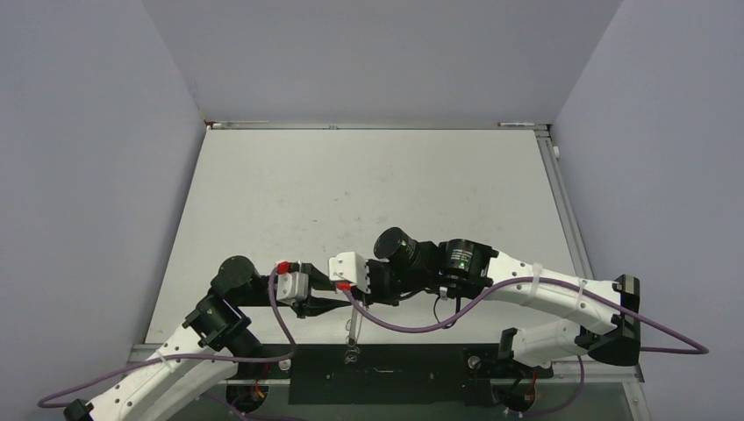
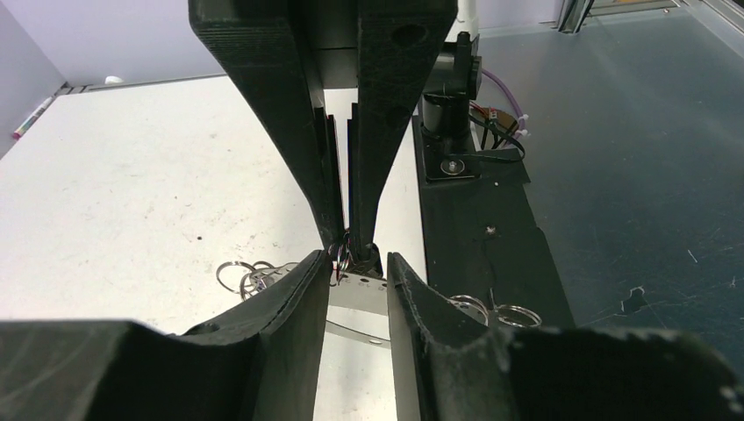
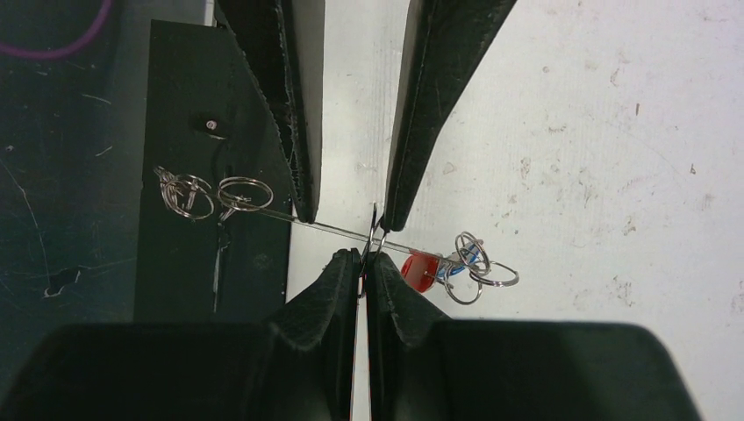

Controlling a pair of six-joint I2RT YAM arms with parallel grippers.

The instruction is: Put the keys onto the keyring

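The keyring (image 3: 338,230) is a long thin silver piece held in the air above the black plate and the white table; in the left wrist view it shows as a flat strip with holes (image 2: 360,294). A red key (image 3: 419,267) and a blue key (image 3: 471,254) sit at its table end among small rings. My right gripper (image 3: 364,256) is shut on a small split ring just above the strip. My left gripper (image 2: 357,256) faces it with jaws apart, one finger on each side of the right fingertips (image 2: 364,219), and the strip crosses the gap. No black key can be made out.
Small rings (image 3: 189,195) hang at the strip's other end above the black base plate (image 3: 237,132) at the table's near edge. More rings (image 2: 241,276) hang above the white table (image 1: 368,193). Grey walls enclose the table on three sides.
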